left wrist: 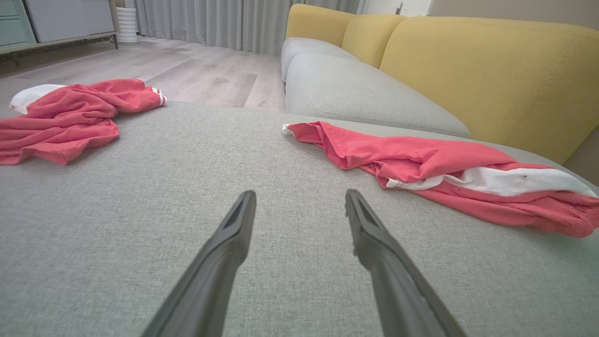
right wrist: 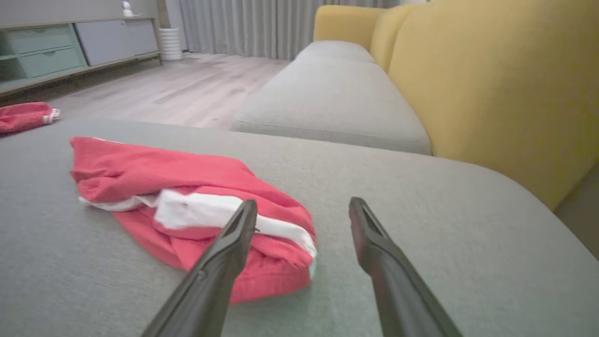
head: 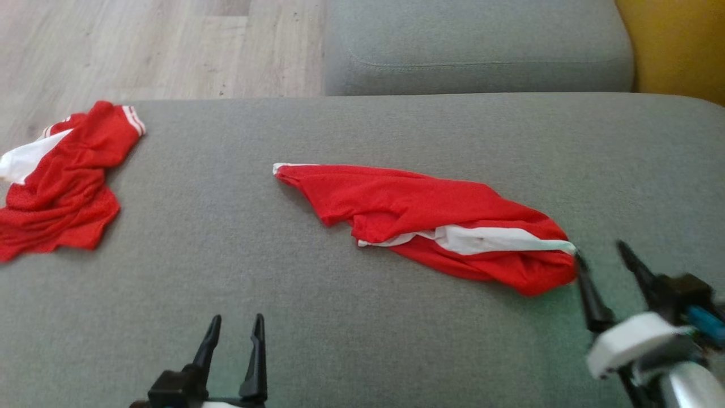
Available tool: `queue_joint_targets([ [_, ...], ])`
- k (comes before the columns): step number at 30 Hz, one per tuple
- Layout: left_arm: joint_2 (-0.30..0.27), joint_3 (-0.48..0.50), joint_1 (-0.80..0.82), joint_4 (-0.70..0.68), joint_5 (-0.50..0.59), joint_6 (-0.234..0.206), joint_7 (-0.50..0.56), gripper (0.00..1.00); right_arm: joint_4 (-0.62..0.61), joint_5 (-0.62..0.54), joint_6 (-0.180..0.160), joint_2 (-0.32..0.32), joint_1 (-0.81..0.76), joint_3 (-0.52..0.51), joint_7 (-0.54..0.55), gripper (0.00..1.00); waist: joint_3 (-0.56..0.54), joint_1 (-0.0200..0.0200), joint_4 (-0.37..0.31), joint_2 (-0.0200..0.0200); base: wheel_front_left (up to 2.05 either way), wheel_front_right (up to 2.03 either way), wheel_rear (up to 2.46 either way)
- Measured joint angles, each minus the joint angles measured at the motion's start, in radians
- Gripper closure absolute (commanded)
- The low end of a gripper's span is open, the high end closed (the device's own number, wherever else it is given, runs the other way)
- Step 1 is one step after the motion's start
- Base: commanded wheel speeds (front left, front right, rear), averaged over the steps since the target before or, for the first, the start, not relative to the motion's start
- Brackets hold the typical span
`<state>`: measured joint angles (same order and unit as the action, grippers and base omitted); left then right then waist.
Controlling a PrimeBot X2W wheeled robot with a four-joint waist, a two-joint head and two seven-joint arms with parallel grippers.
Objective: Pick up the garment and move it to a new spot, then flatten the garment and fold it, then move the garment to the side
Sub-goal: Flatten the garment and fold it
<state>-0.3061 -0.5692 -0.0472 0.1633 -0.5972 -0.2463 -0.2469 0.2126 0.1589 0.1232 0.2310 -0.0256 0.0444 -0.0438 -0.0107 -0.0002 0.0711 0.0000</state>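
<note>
Broadly, early in the job by the look of it: nothing flattened, nothing folded, nothing moved aside. Around the work, pale wood floor [head: 141, 45], a yellow backrest [left wrist: 491, 75] and a second grey cushion [head: 476, 45], none of them in the way. Nearest, the wide grey seat cushion [head: 238, 266], carrying everything that matters. Right of its middle, the red garment [head: 408, 209] with a white band, lying as a long bunched strip, rumpled and doubled on itself, gripped by nothing. Perhaps already at its new spot, though impossible to judge from this alone; spreading, folding and the shift to the side all left to do. At the cushion's left edge, another red garment [head: 62, 181], crumpled, well apart from the first and taking up room on that side. Right hand [head: 599, 250] spread apart and empty, one fingertip just beside the strip's right end. Left hand [head: 237, 318] likewise spread and empty, low over bare cushion, well apart from the cloth.
</note>
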Motion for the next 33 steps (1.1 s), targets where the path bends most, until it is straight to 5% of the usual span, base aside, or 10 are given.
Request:
queue_joint_targets([
  [8,0.001,-0.012,0.008,-0.018,0.002,0.000,0.001,0.00,-0.029,-0.010,0.000,0.056,0.184,0.248,0.064,0.00,0.035,0.0001,0.058,0.0000,0.00,0.00,0.00],
  [25,0.044,-0.013,0.077,-0.003,0.018,0.020,-0.001,0.00,0.322,0.024,0.000,0.249,0.559,0.710,0.115,0.00,0.168,0.0003,0.280,0.0000,0.00,0.00,0.00],
  [29,0.060,-0.012,0.086,0.002,0.027,0.027,-0.001,0.00,0.362,0.080,0.000,0.255,0.608,0.759,0.120,0.90,0.184,0.0003,0.303,0.0000,0.00,0.00,0.00],
  [30,0.063,-0.012,0.086,0.003,0.028,0.027,-0.002,0.00,0.367,0.090,0.000,0.254,0.618,0.760,0.119,1.00,0.186,0.0003,0.305,0.0000,0.00,0.00,0.00],
  [33,0.066,-0.009,0.086,0.012,0.036,0.028,-0.002,0.00,0.389,0.129,0.000,0.254,0.662,0.762,0.104,1.00,0.187,0.0002,0.306,0.0000,0.00,0.00,0.00],
])
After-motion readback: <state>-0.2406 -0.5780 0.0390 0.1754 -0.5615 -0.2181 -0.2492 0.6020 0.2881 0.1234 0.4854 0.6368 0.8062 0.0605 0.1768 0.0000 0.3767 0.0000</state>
